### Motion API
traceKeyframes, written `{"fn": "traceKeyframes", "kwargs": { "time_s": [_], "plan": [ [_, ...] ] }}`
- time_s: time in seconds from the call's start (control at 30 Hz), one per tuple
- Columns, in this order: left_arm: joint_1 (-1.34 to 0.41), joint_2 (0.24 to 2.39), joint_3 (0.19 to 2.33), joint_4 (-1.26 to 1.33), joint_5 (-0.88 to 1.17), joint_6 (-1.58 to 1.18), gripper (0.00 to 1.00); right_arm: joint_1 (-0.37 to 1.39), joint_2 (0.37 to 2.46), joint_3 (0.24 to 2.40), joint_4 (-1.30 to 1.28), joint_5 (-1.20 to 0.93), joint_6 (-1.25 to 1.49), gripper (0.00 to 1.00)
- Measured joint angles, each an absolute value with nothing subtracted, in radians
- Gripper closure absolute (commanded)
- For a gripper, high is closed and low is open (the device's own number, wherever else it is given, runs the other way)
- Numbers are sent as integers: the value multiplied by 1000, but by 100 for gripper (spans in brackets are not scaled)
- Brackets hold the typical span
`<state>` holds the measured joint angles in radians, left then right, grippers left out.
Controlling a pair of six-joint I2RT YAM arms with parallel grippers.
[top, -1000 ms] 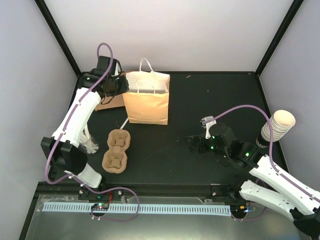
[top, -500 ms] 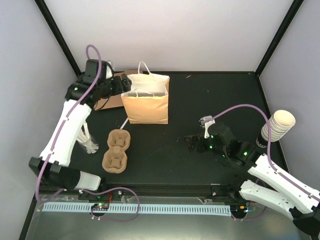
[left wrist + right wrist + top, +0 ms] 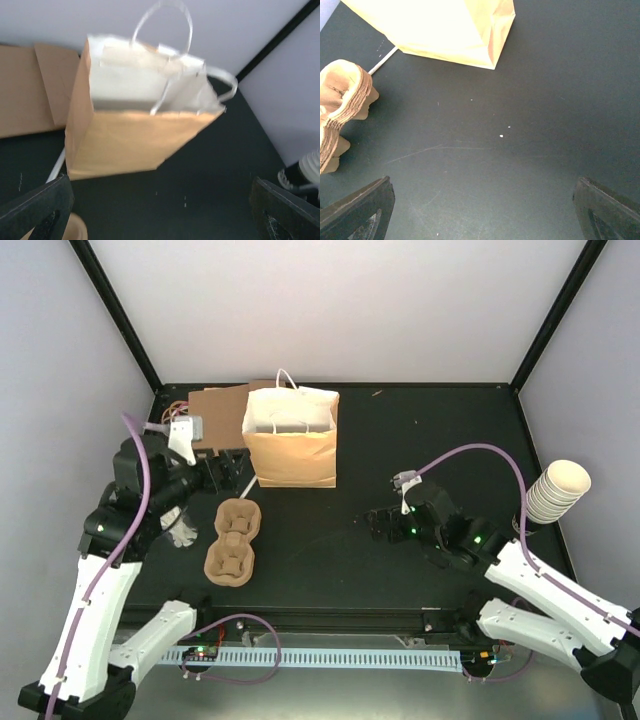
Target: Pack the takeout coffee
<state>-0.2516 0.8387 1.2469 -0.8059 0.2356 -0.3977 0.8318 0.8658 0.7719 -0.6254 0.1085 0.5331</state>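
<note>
Fingers (image 3: 37, 210) of my left gripper (image 3: 226, 472) stand wide apart with nothing between them, hanging just beside the left wall of the paper bag (image 3: 292, 445), which stands upright with its mouth open at the back of the table (image 3: 430, 430). My right gripper (image 3: 383, 525) is spread just as wide and empty, well above bare table right of the middle, pointing toward the bag. A brown cup tray (image 3: 233, 538) lies in front of the bag, near my left gripper, and flat cardboard (image 3: 215, 408) lies behind it. The coffee cups I cannot pick out for certain: a dark round shape (image 3: 291, 177) at the foot of the cream cup stack (image 3: 555, 492) on the right edge may be one, too blurred to tell.
</note>
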Motion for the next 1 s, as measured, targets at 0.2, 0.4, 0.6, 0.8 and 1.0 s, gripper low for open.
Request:
{"fn": "traceKeyframes", "kwargs": {
  "time_s": [0.2,0.4,0.6,0.8,1.0],
  "plan": [
    [-252,748,1060,-830,300,-395,1,832,896,773,-614,120,538,0],
    [-252,680,923,-862,332,-404,1,832,900,773,-603,136,560,0],
    [-267,662,799,-884,348,-427,4,832,915,767,-591,150,578,0],
    [-310,737,743,-905,342,-440,7,832,915,716,-552,153,584,0],
    [-326,764,743,-910,299,-474,7,832,920,686,-537,170,593,0]
  ]
}}
